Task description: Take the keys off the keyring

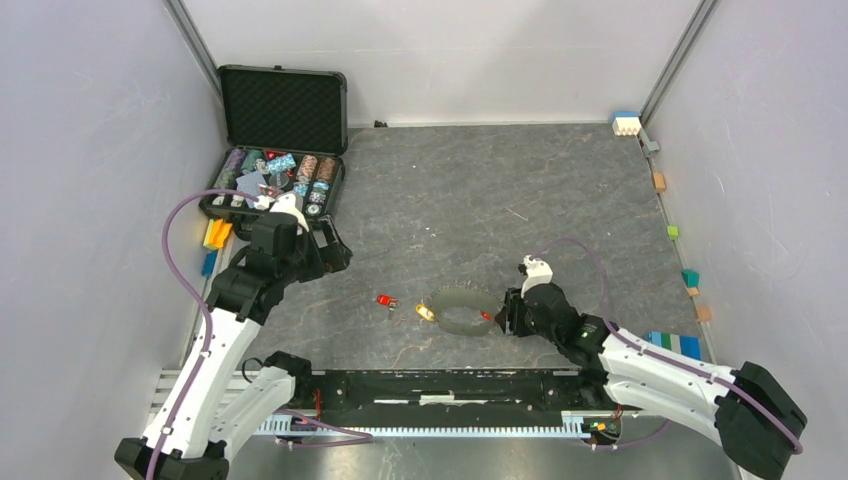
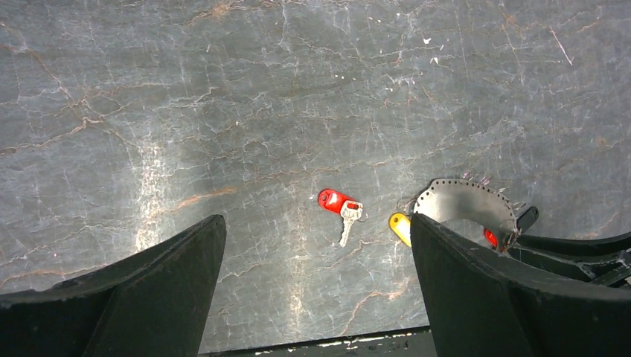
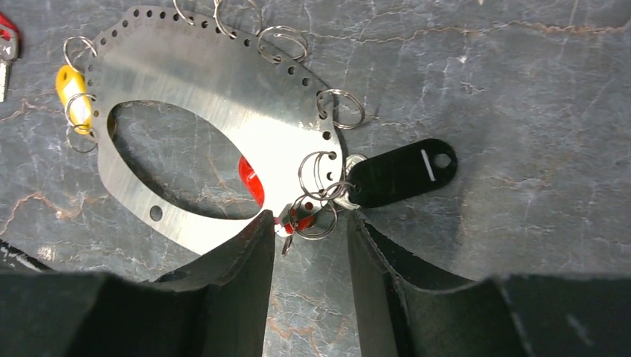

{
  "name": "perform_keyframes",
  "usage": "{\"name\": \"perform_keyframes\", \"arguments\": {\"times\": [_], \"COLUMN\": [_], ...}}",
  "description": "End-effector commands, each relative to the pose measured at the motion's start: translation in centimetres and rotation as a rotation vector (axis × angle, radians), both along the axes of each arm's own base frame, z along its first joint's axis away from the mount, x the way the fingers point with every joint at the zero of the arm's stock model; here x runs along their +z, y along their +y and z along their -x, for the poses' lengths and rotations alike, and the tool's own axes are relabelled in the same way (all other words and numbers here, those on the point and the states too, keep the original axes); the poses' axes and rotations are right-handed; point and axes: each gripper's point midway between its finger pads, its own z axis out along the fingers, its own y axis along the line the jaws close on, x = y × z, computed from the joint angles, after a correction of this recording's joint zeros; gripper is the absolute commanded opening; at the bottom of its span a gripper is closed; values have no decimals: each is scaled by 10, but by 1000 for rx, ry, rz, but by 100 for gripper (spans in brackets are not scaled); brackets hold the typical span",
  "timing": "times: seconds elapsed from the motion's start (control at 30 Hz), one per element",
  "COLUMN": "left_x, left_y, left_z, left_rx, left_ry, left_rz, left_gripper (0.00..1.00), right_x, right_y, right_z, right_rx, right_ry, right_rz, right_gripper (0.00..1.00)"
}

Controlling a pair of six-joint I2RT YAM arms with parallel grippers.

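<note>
From above, the keyring (image 1: 462,310) lies on the surface (image 1: 560,200), with the right tool (image 1: 503,314) at its right edge and the left tool (image 1: 338,252) well to its left. Left wrist: that tool gapes, empty, and a red key (image 2: 335,201) lies loose left of the keyring. Right wrist: half-open jaws flank the keyring's silver rings (image 3: 316,212) beside a black key (image 3: 402,172); whether they grip cannot be told.
</note>
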Motion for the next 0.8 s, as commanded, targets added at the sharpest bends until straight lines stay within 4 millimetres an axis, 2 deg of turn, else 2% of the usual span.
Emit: {"name": "perform_keyframes", "arguments": {"times": [0.0,0.13,0.27,0.4,0.63,0.77], "left_x": [6,3,2,0,-2,-3], "left_y": [-2,-3,-4,-5,-6,-6], "left_z": [-6,-6,-6,-6,-7,-8], "left_rx": [-39,-41,-47,-49,-51,-50], "left_ry": [-38,-29,-24,-18,-3,-2], "left_rz": [-13,-14,-13,-17,-20,-22], "left_gripper": [100,100,100,100,100,100], "right_x": [-1,-3,-13,-15,-16,-15], "right_y": [14,20,5,-7,-4,-1], "right_z": [11,20,21,18,16,14], "right_rx": [64,108,55,9,10,10], "right_ry": [19,52,73,62,49,40], "right_rz": [-84,-103,-26,25,6,-7], "right_gripper": [45,40,34,32,22,12]}}
